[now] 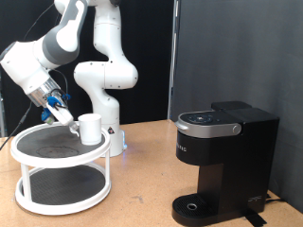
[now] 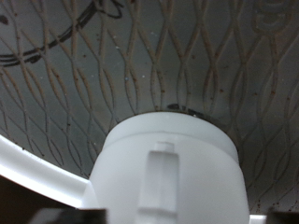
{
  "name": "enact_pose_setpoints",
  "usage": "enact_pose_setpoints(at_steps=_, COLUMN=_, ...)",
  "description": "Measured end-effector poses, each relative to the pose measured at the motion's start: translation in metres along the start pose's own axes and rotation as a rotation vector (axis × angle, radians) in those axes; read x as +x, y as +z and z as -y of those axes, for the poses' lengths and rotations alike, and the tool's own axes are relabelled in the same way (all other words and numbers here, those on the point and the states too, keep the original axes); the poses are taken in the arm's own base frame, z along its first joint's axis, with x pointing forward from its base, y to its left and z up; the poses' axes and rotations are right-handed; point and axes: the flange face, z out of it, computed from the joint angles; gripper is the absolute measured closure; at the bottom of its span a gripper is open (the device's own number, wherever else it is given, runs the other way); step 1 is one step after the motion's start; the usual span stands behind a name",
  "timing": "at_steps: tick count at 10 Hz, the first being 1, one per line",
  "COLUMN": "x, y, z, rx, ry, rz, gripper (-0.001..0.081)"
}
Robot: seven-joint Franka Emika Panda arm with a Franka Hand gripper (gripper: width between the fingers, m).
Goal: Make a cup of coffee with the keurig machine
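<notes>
The white cup stands upright on the top shelf of a white two-tier round rack, near the shelf's right edge in the exterior view. My gripper hangs just to the cup's left, slightly above the shelf and close to the cup. The cup's handle shows between its fingers. In the wrist view the cup fills the lower middle with its handle facing the camera; my fingertips show at the bottom left and right. The black keurig machine stands on the table at the exterior view's right, lid down, with its drip tray bare.
The rack's top shelf has a dark patterned mesh mat and a white rim. The robot's white base stands behind the rack. A black curtain forms the backdrop. Wooden tabletop lies between the rack and the machine.
</notes>
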Motion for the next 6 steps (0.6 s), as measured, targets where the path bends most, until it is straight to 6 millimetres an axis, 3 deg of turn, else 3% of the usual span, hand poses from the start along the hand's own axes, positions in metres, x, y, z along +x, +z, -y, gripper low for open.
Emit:
enact_pose_setpoints(at_steps=1, x=-0.0001, y=0.0001, z=0.0000, rx=0.001, ry=0.001, rz=0.003, gripper=0.0516)
enact_pose_setpoints(at_steps=2, x=-0.0003, y=0.0002, z=0.0001, rx=0.002, ry=0.002, rz=0.006, gripper=0.0699)
enact_pose_setpoints(at_steps=3, x=-0.0004, y=0.0001, z=0.0002, rx=0.003, ry=0.002, rz=0.008, gripper=0.0772)
enact_pose_setpoints(at_steps=6, x=-0.0016, y=-0.0010, z=-0.0006, rx=-0.004, ry=0.008, rz=0.011, gripper=0.0799)
